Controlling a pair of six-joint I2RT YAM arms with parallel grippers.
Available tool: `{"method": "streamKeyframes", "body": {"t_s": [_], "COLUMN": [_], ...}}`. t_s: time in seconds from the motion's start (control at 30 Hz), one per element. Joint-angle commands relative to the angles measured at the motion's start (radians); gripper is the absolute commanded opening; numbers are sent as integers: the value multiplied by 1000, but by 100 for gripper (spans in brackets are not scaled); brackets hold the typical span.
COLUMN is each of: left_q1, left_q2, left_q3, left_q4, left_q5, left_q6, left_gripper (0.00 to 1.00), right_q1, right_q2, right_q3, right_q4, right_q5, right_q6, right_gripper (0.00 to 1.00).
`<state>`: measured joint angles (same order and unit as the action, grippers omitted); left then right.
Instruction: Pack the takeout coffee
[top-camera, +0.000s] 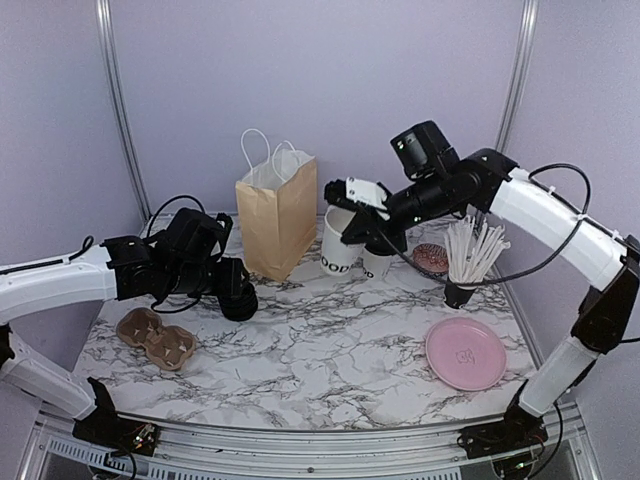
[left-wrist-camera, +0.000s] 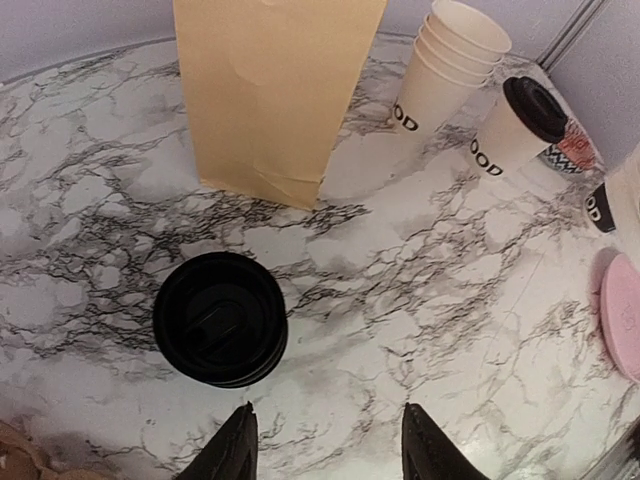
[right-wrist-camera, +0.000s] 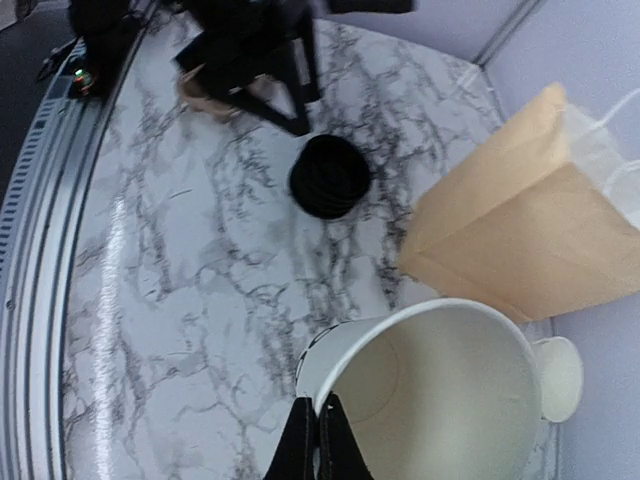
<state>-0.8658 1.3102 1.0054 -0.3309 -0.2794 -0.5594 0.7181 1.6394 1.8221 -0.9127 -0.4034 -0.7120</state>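
Presently: paper bag (left-wrist-camera: 275, 90), upper centre, upright; stacked cups (left-wrist-camera: 445, 70), top one empty. Takeout coffee (left-wrist-camera: 520, 125), upper right, lidded, beside that stack, well apart from my left end effector (left-wrist-camera: 330, 445), which is half-spread, empty and near the lid stack (left-wrist-camera: 220, 318). Open tabletop (left-wrist-camera: 430, 300) between. My right end effector (right-wrist-camera: 318, 440) is pinched closed on the rim of a separate cup, clear of the stack.

item: takeout coffee (left-wrist-camera: 505, 140) | look: white paper cup, black plastic lid fitted, dark "OOD" lettering seen on the side | pose: stood upright | place: set on the marble worktop (left-wrist-camera: 400, 300), just beside the stack of lidless cups (left-wrist-camera: 440, 75)
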Motion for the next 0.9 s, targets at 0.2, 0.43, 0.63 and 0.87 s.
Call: {"method": "streamKeyframes", "body": {"t_s": [0.2,0.43,0.63,0.87], "left_q1": [104,118,120,137], "left_q2": [154,189,246,313], "left_q3": [129,153,164,229], "left_q4": [-246,-245,-230,-233], "left_q5": [-28,7,61,135], "left_q6": [265,283,334,400], "left_gripper": [59,60,58,57], "right_q1": [378,391,391,383], "right_q2": [-87,-35,-6,-78], "right_q3": [-485,-551,-600,-567], "right_q4": [66,195,309,215], "right_q5": [101,175,191,87], "right_q6": [-130,-108,-85,-108], "right_gripper": [0,0,2,47]}}
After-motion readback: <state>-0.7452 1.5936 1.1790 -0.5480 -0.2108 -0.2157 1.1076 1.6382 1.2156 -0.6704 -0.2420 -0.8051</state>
